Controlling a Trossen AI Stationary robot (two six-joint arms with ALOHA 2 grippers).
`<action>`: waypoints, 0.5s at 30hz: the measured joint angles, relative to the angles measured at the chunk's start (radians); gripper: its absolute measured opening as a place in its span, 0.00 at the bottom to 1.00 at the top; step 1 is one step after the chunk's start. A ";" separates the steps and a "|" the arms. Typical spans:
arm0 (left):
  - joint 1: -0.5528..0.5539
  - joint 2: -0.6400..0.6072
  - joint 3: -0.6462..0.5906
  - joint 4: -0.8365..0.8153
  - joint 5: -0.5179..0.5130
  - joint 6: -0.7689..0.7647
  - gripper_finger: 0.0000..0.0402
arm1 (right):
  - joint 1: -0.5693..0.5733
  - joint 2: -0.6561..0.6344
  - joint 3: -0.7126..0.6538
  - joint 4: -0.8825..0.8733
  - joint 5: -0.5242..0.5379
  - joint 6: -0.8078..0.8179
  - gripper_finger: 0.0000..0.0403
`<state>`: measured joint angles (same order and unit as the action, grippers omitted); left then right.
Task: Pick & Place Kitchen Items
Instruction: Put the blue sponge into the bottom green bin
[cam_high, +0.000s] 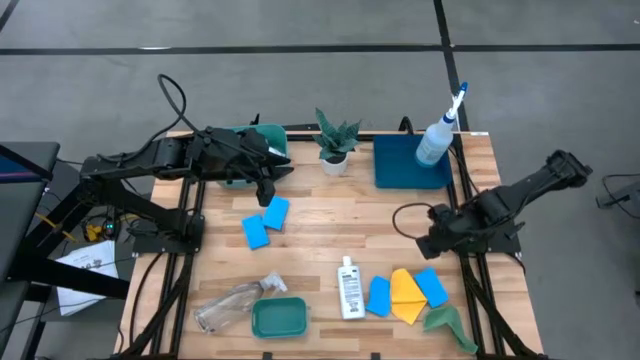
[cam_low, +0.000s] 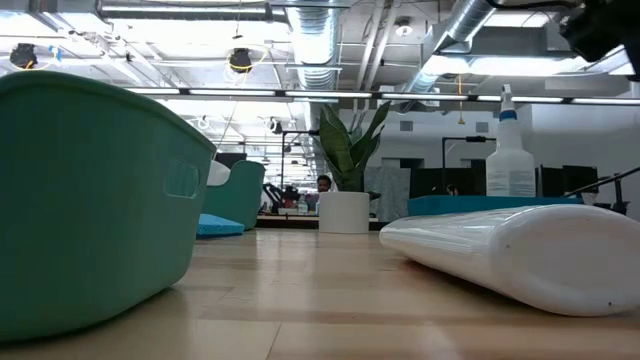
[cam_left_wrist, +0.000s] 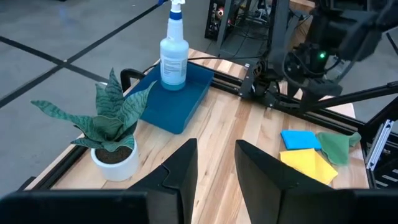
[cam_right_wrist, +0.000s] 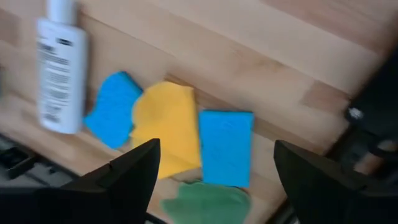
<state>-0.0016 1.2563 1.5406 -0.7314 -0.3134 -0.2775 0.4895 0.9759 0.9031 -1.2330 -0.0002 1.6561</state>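
Observation:
My right gripper (cam_right_wrist: 214, 174) stands wide open above the near right group: a blue sponge (cam_right_wrist: 226, 148), a yellow cloth (cam_right_wrist: 166, 127), a second blue sponge (cam_right_wrist: 113, 118) and a green cloth (cam_right_wrist: 208, 200), all flat on the table. The small white bottle (cam_high: 349, 288) lies on its side beside them. Two more blue sponges (cam_high: 265, 222) lie mid-left. A clear spray bottle (cam_high: 235, 305) lies near the front. The white spray bottle (cam_high: 437, 135) stands upright on the dark blue tray (cam_high: 400, 170). My left gripper (cam_left_wrist: 214, 165) hangs open by a narrow gap, with nothing in it, above the table's far left.
A potted plant (cam_high: 333, 145) stands at the far middle. One green tub (cam_high: 262, 142) sits at the far left under my left arm, another (cam_high: 278, 318) at the near edge beside the clear bottle. Bare wood (cam_high: 340, 215) lies across the middle.

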 joint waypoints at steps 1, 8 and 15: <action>0.000 0.001 0.000 0.001 0.000 0.000 0.26 | 0.015 0.011 0.000 -0.005 0.000 0.020 0.75; 0.000 0.004 0.000 0.021 0.000 0.002 0.26 | 0.133 0.090 0.000 -0.004 0.012 0.166 0.75; 0.000 0.004 0.000 0.038 0.000 0.003 0.26 | 0.246 0.170 -0.009 0.011 0.031 0.294 0.75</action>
<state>-0.0013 1.2602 1.5406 -0.6934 -0.3134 -0.2745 0.7354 1.1463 0.8939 -1.2225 0.0304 1.9506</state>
